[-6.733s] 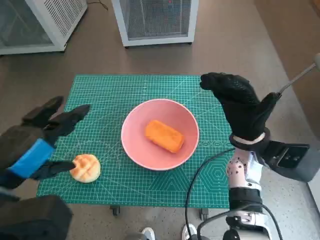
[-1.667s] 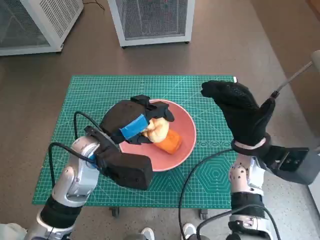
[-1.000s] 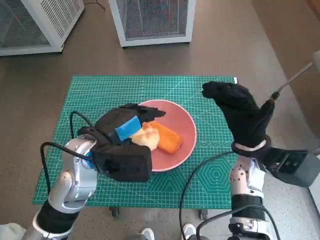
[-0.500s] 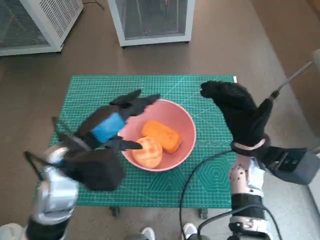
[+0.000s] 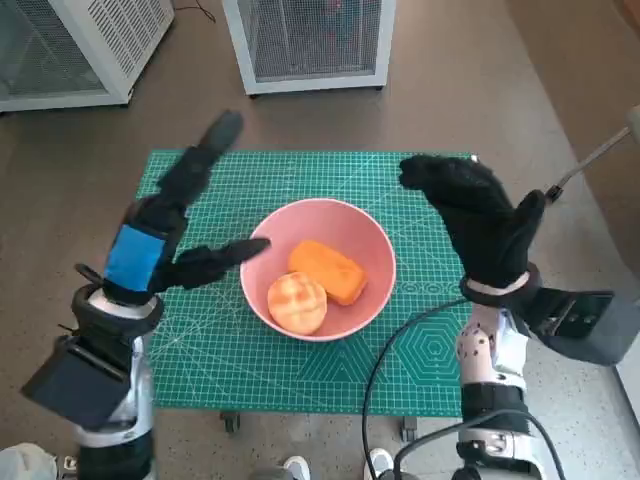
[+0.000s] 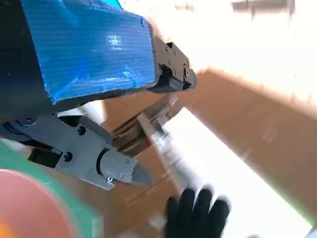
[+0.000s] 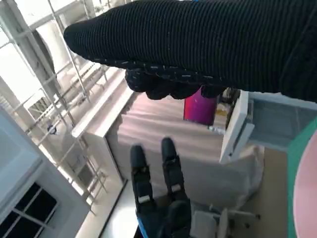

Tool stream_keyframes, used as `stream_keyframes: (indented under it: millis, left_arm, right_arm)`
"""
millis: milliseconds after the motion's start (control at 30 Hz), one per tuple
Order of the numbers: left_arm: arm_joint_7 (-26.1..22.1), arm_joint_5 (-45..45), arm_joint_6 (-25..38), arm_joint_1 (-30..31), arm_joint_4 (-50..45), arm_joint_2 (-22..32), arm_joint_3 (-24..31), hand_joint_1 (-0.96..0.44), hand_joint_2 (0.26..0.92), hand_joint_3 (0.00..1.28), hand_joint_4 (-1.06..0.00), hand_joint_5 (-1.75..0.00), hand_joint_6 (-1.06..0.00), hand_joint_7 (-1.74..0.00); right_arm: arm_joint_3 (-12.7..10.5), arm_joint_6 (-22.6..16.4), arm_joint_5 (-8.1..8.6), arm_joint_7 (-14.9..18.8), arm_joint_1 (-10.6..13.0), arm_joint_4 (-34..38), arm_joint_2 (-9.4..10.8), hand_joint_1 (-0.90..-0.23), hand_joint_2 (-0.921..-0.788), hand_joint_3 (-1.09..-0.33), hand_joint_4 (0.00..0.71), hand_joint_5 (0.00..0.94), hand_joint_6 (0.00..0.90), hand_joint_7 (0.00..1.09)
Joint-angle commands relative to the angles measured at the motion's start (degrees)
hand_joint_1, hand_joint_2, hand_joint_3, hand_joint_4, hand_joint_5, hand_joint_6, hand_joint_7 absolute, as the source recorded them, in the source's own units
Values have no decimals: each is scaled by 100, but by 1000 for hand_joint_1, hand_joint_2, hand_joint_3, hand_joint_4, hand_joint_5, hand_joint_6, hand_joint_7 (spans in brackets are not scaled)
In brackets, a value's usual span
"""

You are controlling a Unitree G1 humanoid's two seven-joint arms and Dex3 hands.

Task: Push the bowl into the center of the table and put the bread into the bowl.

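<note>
The pink bowl (image 5: 350, 228) sits near the middle of the green cutting mat (image 5: 240, 330). Two pieces of bread lie in it: a round golden bun (image 5: 297, 302) at its near left and an oblong orange loaf (image 5: 330, 271) at its centre. My left hand (image 5: 170, 225) is raised left of the bowl, fingers spread, holding nothing. My right hand (image 5: 480, 220) hovers upright at the bowl's right, fingers apart and empty. In the left wrist view the blue-taped back of the left hand (image 6: 84, 47) fills the upper left of the frame, with the bowl's rim (image 6: 29, 203) and the right hand (image 6: 198, 213) beyond.
The mat covers the small table; its near edge (image 5: 300, 405) lies just before my arms. Two white mesh-fronted cabinets (image 5: 310, 40) stand on the brown floor beyond the table. A black cable (image 5: 390, 360) loops over the mat's right front corner.
My left hand let go of the round bun in the bowl, then rose and drew back to the left with fingers spread. The right hand has stayed in place.
</note>
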Motion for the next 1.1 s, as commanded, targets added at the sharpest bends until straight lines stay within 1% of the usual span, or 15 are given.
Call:
stream_keyframes:
  millis: [33, 167, 300, 533, 700, 833, 1100]
  left_arm:
    - [43, -350, -114, -36, 46, -24, 30, -599, 921, 392, -225, -38, -340, -68]
    - [-56, -631, -202, -130, 162, -10, 2, -628, 921, 432, -207, -22, -316, -62]
    - [-102, -799, -334, -245, 310, -8, -21, -645, 921, 444, -181, -7, -289, -51]
    - [-128, -793, -648, -489, 680, 9, -78, -645, 921, 461, -129, 0, -240, -31]
    - [-123, -682, -677, -596, 814, 85, -136, -649, 921, 467, -107, 0, -217, -21]
    - [-122, -610, -631, -644, 827, 165, -158, -660, 921, 471, -100, 0, -213, -19]
    - [-254, -686, -601, -724, 893, 353, -180, -680, 921, 476, -89, 0, -223, -25]
  right_arm:
    - [42, -72, -205, -221, -130, 82, -11, -538, -921, -541, 253, 3, 386, 8]
    - [43, -154, -286, -325, -250, 139, -19, -548, -921, -540, 256, 3, 390, 10]
    - [45, -250, -304, -366, -369, 251, -22, -562, -921, -540, 256, 3, 393, 11]
    - [47, -421, -332, -403, -583, 492, 4, -576, -921, -542, 252, 0, 394, 11]
    - [58, -539, -397, -415, -685, 626, 7, -579, -921, -541, 248, 0, 393, 10]
    - [74, -640, -486, -443, -741, 736, -2, -575, -921, -539, 248, 0, 389, 7]
    - [148, -831, -718, -628, -791, 801, -26, -561, -921, -533, 251, 1, 388, 6]
